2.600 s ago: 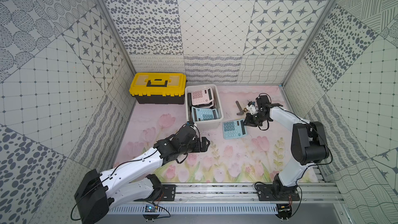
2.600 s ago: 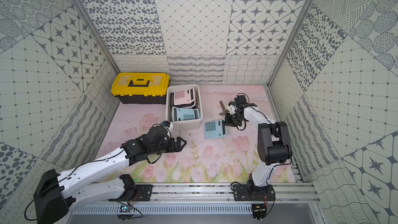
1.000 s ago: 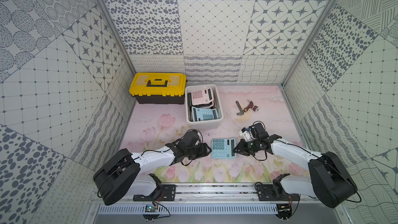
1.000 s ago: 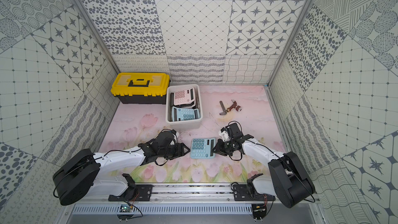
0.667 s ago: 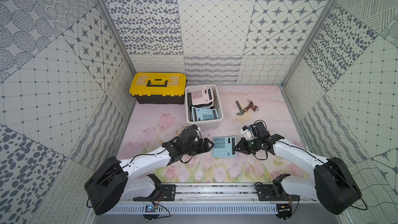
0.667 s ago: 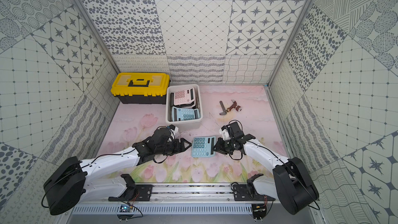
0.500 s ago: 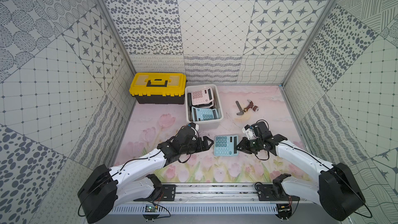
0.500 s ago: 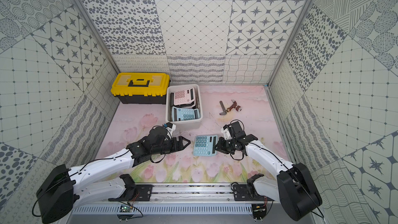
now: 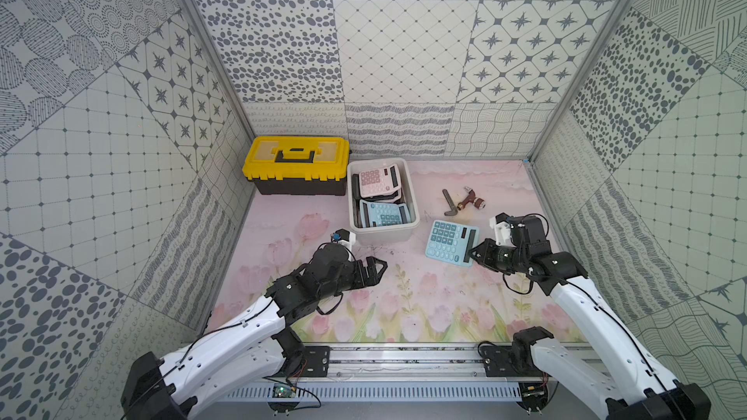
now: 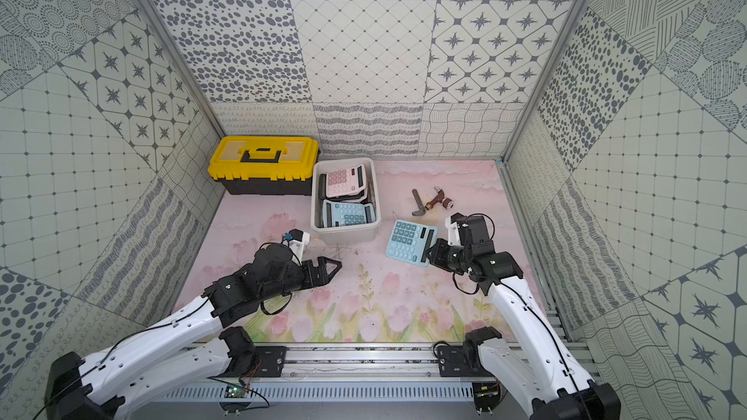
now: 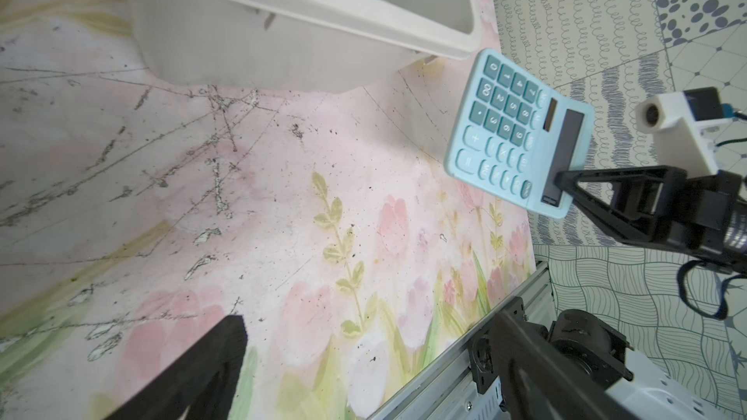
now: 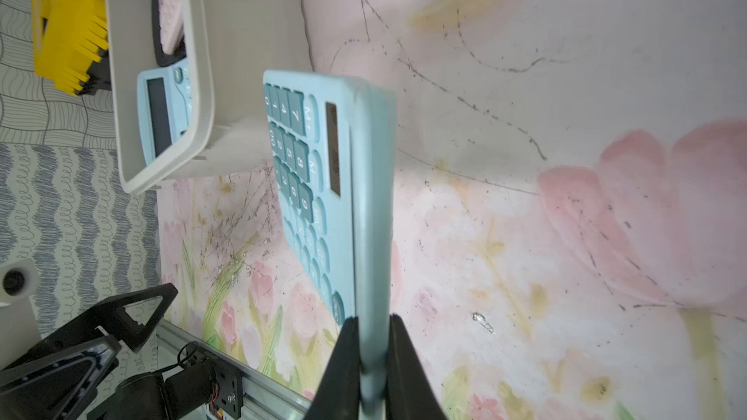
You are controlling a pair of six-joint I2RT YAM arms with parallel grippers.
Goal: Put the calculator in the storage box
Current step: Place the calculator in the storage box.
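Beside the storage box's [image 9: 383, 237] front right corner, clear of the bench [image 9: 408, 296], the calculator [image 9: 446, 242] hangs clamped by its display end in the right jaws, the left jaws still wide open and empty, so only placement appears to remain.
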